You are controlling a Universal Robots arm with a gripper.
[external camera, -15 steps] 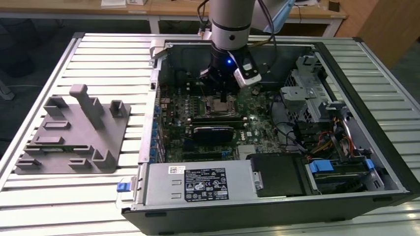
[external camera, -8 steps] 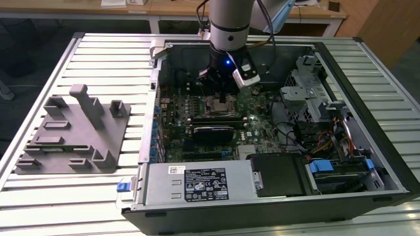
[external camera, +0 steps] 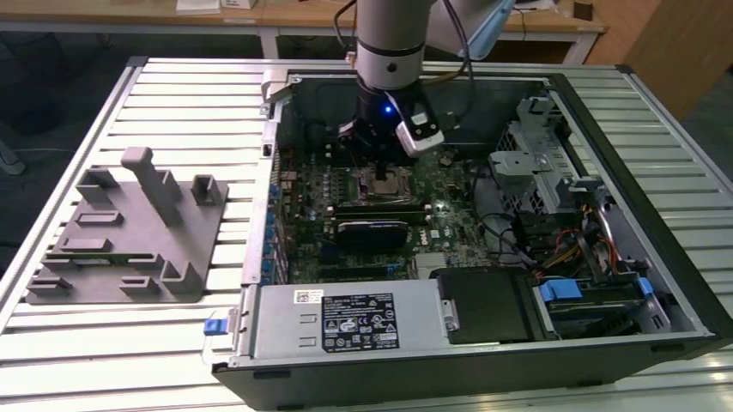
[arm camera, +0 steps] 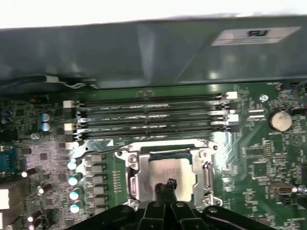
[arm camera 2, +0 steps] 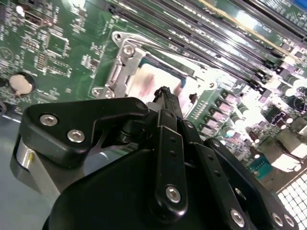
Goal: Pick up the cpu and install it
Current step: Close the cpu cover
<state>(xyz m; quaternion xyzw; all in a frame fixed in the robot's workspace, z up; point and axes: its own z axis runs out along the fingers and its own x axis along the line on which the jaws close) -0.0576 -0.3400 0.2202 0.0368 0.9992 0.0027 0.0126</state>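
Observation:
The cpu [arm camera: 176, 171], a flat square chip with a silvery top, lies in the metal-framed socket [arm camera: 132, 178] on the green motherboard [external camera: 458, 215] inside the open computer case [external camera: 641, 172]. In the exterior view it shows as a pale square [external camera: 384, 182] just below the arm's tool. My gripper [arm camera: 166, 184] hangs right over the chip, its two black fingertips pressed together with nothing between them. In the second wrist view the gripper [arm camera 2: 165, 92] points down at the pale chip [arm camera 2: 146, 79]. Whether the tips touch the chip I cannot tell.
Several long memory slots [arm camera: 153, 115] run beside the socket, towards the case wall. A black block [external camera: 372, 232] sits on the board on the socket's other side, with the power supply [external camera: 343, 322] beyond. A grey tray with upright posts [external camera: 126, 232] stands on the slatted table at the exterior view's left.

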